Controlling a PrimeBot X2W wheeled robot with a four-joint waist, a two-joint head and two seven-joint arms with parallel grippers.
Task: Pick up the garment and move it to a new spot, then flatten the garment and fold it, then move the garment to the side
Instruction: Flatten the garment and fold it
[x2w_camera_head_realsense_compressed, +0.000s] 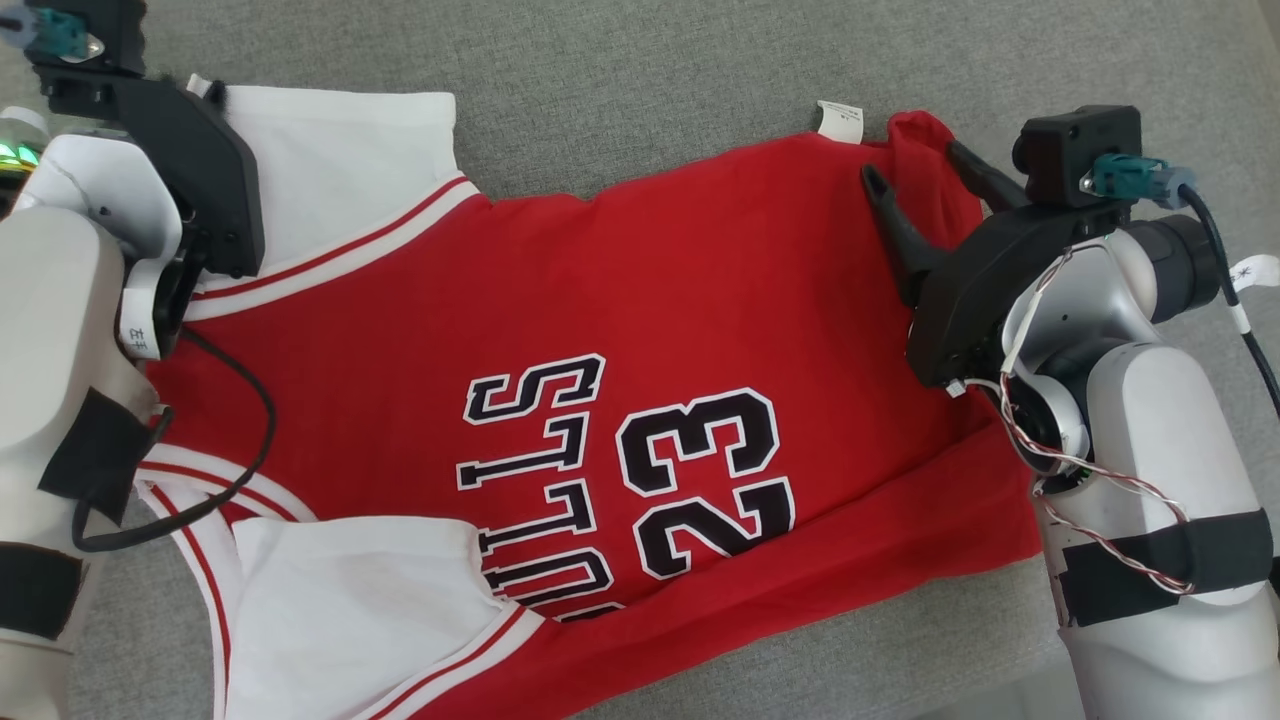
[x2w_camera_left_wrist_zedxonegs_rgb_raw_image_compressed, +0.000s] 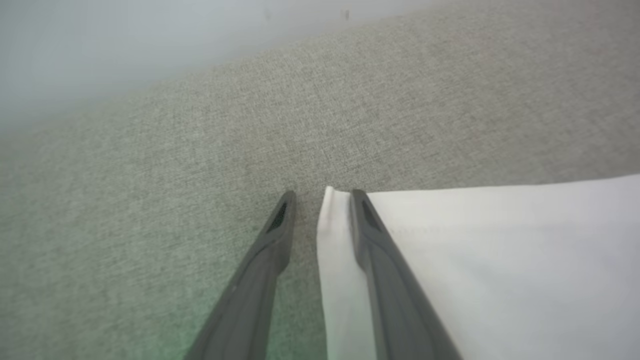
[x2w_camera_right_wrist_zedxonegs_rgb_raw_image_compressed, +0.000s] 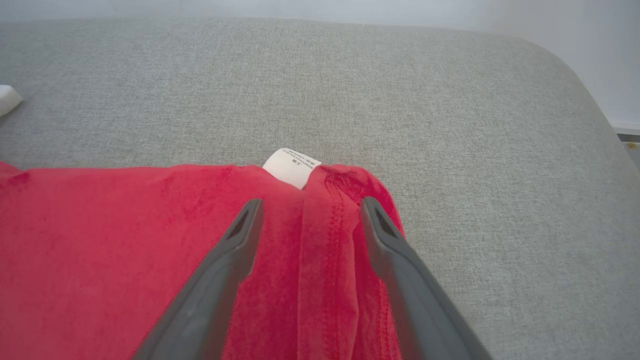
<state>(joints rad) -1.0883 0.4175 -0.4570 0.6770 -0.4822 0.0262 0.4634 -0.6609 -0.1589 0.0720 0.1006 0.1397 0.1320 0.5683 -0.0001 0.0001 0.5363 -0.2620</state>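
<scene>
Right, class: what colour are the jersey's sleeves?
White sleeves, red-striped at the seam; clearest in the head view.

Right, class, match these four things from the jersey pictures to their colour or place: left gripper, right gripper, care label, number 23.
1 left gripper
2 right gripper
3 care label
4 number 23

A black, outlined in white
B open, astride the red hem corner
C open, at the edge of the white sleeve
D white, sticking out beside that corner

Pairs: 1-C, 2-B, 3-D, 4-A
</scene>
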